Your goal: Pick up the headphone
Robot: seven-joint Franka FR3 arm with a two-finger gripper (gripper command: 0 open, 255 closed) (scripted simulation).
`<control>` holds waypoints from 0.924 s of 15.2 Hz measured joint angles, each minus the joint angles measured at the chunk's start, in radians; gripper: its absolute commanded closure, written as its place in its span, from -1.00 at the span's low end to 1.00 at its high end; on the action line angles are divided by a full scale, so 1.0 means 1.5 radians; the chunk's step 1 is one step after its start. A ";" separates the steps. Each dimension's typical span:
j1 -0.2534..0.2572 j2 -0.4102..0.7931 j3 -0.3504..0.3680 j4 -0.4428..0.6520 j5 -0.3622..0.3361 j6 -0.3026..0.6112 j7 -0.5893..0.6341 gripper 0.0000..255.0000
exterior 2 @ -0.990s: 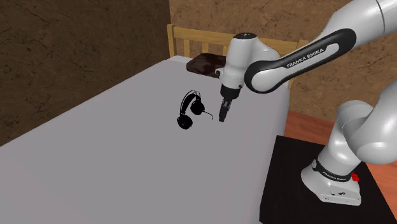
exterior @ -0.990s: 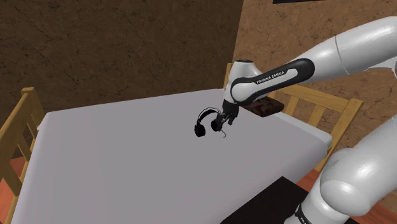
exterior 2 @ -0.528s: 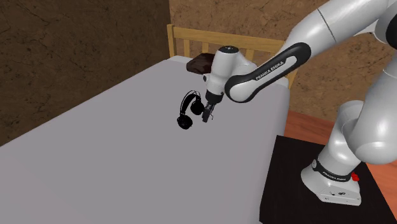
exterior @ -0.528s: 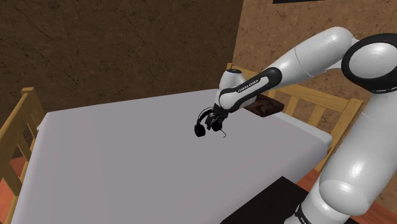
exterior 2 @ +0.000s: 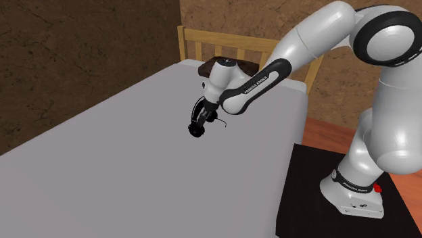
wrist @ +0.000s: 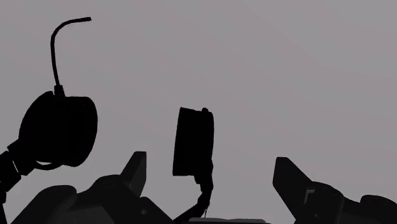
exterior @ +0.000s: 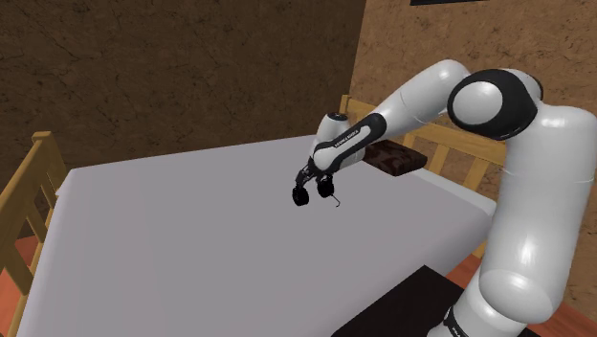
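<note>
A black headphone lies on the pale grey bed with a thin cable curling off one ear cup. My black gripper is down right over it, against the headband, and it covers the top of the headphone in the second exterior view. In the wrist view my gripper is open. One ear cup stands between the fingers, nearer one fingertip, and neither finger touches it. The other ear cup lies outside that finger.
A dark brown flat object rests at the bed's far edge behind my arm. A wooden headboard and footboard stand at that edge and at the shoulder view's left. My black stand sits by the bed's near corner.
The arm has swung the gripper from beside the headphone toward the shoulder view's left and down over it. The headphone has stayed where it was on the bed.
</note>
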 measured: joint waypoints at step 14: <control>-0.008 0.135 -0.005 0.081 0.004 0.087 0.006 1.00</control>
